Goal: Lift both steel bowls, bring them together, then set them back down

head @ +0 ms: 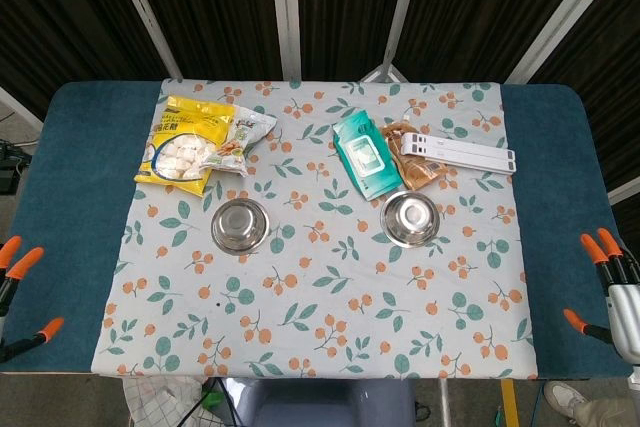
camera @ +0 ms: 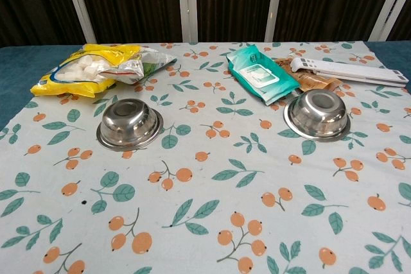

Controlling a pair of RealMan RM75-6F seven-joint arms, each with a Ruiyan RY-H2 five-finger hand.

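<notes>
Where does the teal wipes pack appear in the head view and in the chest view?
Head view: the wipes pack lies right of centre, in the upper half, just up-left of the right bowl.
Chest view: it lies right of centre near the top, up-left of the same bowl.
Shared landmark: the brown packet under its right edge, beside the white tool.

Two small steel bowls sat upside down and well apart on a surface (head: 560, 147) covered by a leaf-and-berry patterned cloth (head: 330, 287). The left bowl (head: 240, 225) rested on the cloth's left half, its polished outside facing up and mirror-bright. The right bowl (head: 410, 218), matching in shape and shine, stood level with it on the cloth's right half. Both had narrow flared rims, lay flat on the cloth, and were untouched by either robot hand.
</notes>
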